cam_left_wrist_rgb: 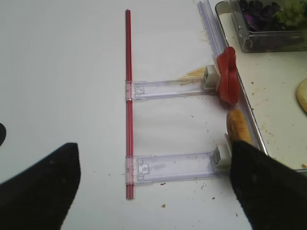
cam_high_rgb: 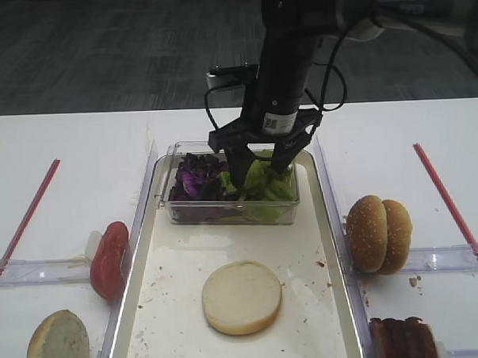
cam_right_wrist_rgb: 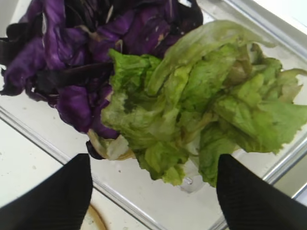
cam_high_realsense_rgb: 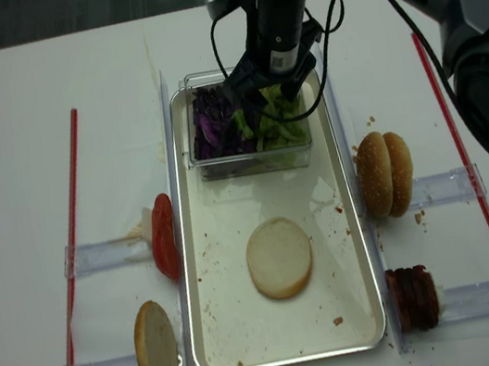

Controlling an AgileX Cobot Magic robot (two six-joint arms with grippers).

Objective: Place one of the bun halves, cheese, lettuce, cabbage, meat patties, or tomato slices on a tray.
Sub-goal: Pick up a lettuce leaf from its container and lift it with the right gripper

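While the right gripper (cam_high_rgb: 259, 164) is reaching down into the clear plastic box (cam_high_rgb: 232, 212) at the tray's twelve o'clock end, its jaws are standing apart on either side of the lettuce (cam_right_wrist_rgb: 206, 115), not clamping anything, which suits a pick from above. That lettuce is lying in the box's right half, pressed against the purple cabbage (cam_right_wrist_rgb: 81, 52) at its nine o'clock, so the fingers are probably straddling only the green pile to avoid dragging purple shreds along. On the tray (cam_high_rgb: 181, 308) a cut-side-up bun half (cam_high_rgb: 242, 296) is lying near the centre, presumably as the base for a green leaf. Tomato slices (cam_high_rgb: 108, 260) are standing on edge in a rack at the tray's nine o'clock, with another bun half (cam_high_rgb: 57, 345) at seven. Sesame buns (cam_high_rgb: 378, 233) and meat patties (cam_high_rgb: 402, 340) are lined up at three and five, within easy reach. Over bare table at far left, the left gripper (cam_left_wrist_rgb: 153, 191) is hanging spread and empty.
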